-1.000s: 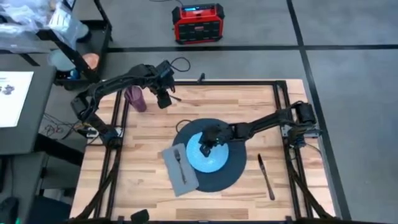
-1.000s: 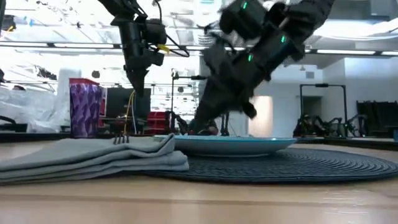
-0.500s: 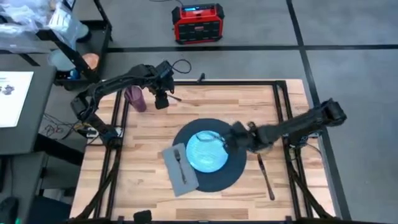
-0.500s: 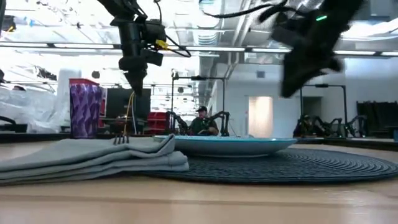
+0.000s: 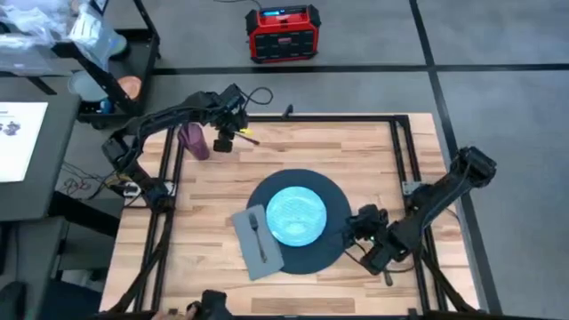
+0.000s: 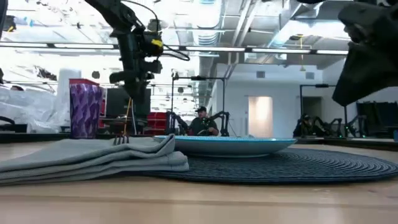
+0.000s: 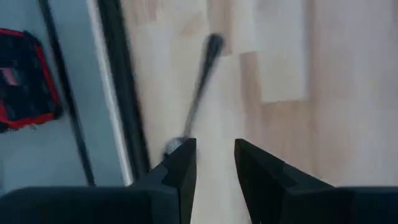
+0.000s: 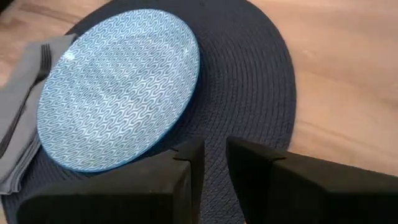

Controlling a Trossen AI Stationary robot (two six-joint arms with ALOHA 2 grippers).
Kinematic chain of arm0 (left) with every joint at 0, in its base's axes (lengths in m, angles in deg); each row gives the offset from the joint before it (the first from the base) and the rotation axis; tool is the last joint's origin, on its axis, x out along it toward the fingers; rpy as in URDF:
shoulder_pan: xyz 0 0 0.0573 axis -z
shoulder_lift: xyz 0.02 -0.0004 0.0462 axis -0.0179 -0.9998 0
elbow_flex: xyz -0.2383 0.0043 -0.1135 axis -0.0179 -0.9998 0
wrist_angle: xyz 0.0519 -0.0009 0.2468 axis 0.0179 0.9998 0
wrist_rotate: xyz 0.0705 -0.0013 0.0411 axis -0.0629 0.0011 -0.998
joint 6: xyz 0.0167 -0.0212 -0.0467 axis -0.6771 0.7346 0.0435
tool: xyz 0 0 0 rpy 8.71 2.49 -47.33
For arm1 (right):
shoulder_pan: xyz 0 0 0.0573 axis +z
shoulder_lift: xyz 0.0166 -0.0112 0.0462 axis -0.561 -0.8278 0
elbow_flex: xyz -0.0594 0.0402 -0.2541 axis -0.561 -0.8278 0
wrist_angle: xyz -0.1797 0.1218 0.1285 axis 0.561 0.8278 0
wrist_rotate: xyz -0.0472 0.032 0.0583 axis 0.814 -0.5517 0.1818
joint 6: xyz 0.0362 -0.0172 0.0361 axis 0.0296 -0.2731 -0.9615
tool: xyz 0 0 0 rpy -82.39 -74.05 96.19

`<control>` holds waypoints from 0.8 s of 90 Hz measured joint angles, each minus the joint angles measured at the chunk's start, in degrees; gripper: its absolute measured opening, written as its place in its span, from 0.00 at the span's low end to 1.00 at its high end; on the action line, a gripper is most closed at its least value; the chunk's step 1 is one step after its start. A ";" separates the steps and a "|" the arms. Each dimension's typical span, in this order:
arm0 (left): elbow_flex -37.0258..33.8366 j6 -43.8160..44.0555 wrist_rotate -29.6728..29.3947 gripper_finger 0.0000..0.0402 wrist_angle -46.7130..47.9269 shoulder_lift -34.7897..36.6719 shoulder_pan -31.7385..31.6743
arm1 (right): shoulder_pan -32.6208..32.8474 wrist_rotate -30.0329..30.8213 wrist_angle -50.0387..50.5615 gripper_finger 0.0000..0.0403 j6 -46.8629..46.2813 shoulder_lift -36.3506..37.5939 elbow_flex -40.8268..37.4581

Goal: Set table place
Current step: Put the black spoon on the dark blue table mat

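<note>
Right gripper point(image 5: 363, 233) has swung off the plate point(image 5: 296, 214); jaws slightly apart.

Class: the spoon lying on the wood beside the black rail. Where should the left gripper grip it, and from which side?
Grip the spoon at mid-handle, coming straight down with the jaws across it. It lies flat on the table, its handle thin and straight; the black rail close alongside likely crowds a sideways approach.

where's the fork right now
In the high view the fork lies on the grey napkin, just left of the blue plate, at the mat's left edge.
</note>
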 joint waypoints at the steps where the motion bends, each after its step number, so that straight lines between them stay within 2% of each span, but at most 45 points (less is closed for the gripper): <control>1: -0.19 -0.33 0.01 0.24 -0.01 0.00 -0.13 | -0.01 0.00 -0.05 0.14 0.00 -0.12 0.00; 14: -3.10 -2.97 0.19 0.29 -4.48 0.02 -0.86 | -0.20 0.05 -0.29 0.14 -0.08 -0.50 0.00; 40: -7.58 -1.29 0.59 0.43 -18.08 -0.02 -1.47 | -0.56 2.46 -1.27 0.14 -0.04 -0.43 0.02; 50: -7.64 -2.78 1.99 0.43 -17.27 -1.05 -1.78 | -0.56 3.23 -1.74 0.14 0.33 -0.43 0.02; 72: -6.01 0.05 -0.56 0.36 -12.01 -7.98 -3.42 | -0.51 3.87 -3.65 0.14 0.68 -0.42 0.02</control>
